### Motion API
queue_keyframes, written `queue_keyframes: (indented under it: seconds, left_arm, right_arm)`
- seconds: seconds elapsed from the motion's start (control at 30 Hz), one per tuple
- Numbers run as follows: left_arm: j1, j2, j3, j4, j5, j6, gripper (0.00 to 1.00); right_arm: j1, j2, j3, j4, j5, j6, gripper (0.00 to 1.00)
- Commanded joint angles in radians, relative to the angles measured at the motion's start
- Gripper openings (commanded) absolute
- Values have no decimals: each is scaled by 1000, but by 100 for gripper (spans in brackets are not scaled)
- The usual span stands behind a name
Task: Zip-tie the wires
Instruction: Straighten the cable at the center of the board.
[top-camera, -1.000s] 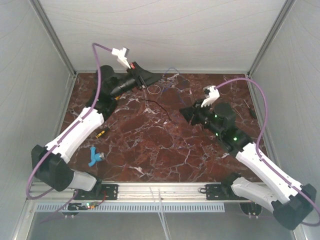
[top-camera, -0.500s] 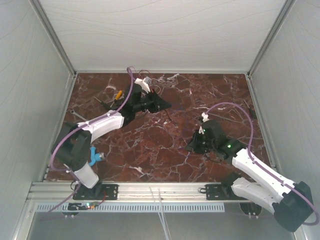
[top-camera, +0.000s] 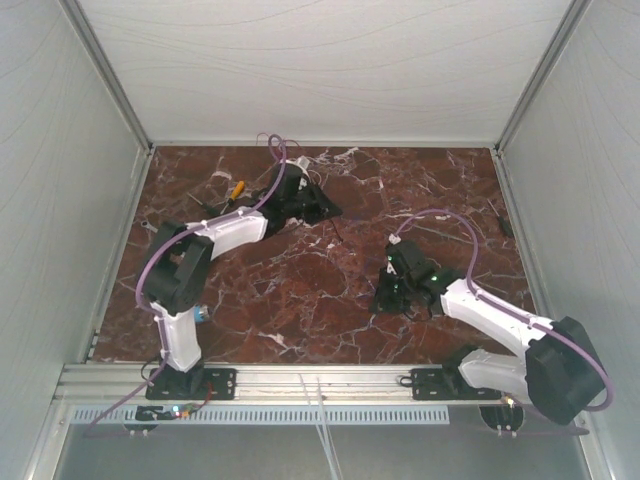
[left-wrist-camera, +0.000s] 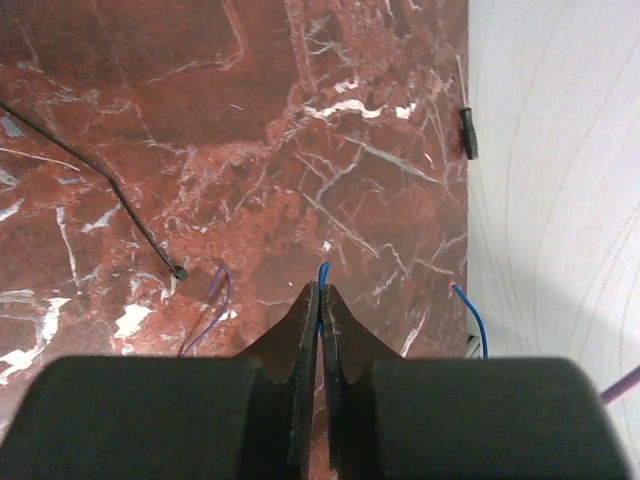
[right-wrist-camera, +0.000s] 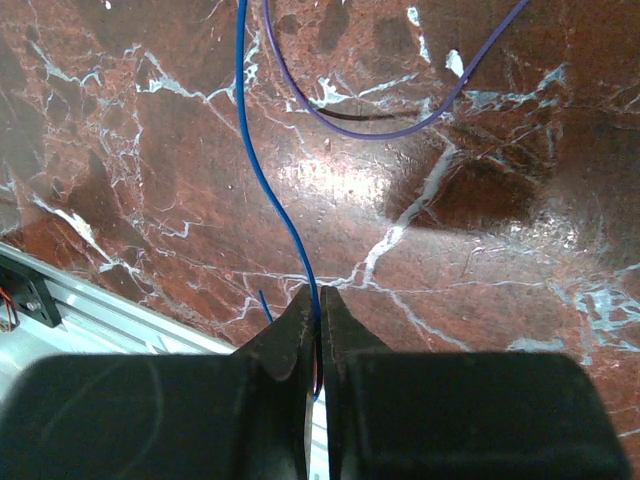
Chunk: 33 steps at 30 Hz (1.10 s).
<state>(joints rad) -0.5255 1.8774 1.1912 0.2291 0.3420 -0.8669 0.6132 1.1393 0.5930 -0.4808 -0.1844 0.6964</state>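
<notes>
The wires are thin blue and purple strands. My left gripper (left-wrist-camera: 322, 290) is shut on the end of a blue wire (left-wrist-camera: 322, 272) low over the marble; a purple strand (left-wrist-camera: 216, 300) and another blue end (left-wrist-camera: 471, 316) lie beside it. My right gripper (right-wrist-camera: 320, 296) is shut on a blue wire (right-wrist-camera: 268, 190) that runs up and away, with a purple loop (right-wrist-camera: 400, 126) lying past it. In the top view the left gripper (top-camera: 330, 211) is at the back middle and the right gripper (top-camera: 382, 297) is near the centre right. The wires barely show there.
A black zip tie (left-wrist-camera: 110, 188) lies on the marble table (top-camera: 300, 300) left of my left gripper. An orange-handled tool (top-camera: 237, 188) lies at the back left. A small black tool (left-wrist-camera: 467, 130) lies by the right wall. A metal rail (right-wrist-camera: 60, 305) borders the near edge.
The left gripper came a little nearer and to the right at the back middle. The right arm dropped and pulled toward the near centre. The orange tool lies where it did before.
</notes>
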Motion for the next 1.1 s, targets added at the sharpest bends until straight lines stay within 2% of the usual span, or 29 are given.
queue_keyframes:
  seconds: [0.0,0.57,0.8,1.07]
  left_arm:
    - [1,45,82,-48,-65,34,0]
    - [1,218,251,-164,-116,116,0]
    - [1,282,308,-194,-104,137,0]
    - [0,301,317,-208,-101,131,13]
  right_arm:
    - [-2,31,-1,37,-23,-14,0]
    - [-22,245,20,121,-54,-47,0]
    - [-24,264,23,121,-61,-50,0]
    - [-29,254,25,101,-63,-48,14]
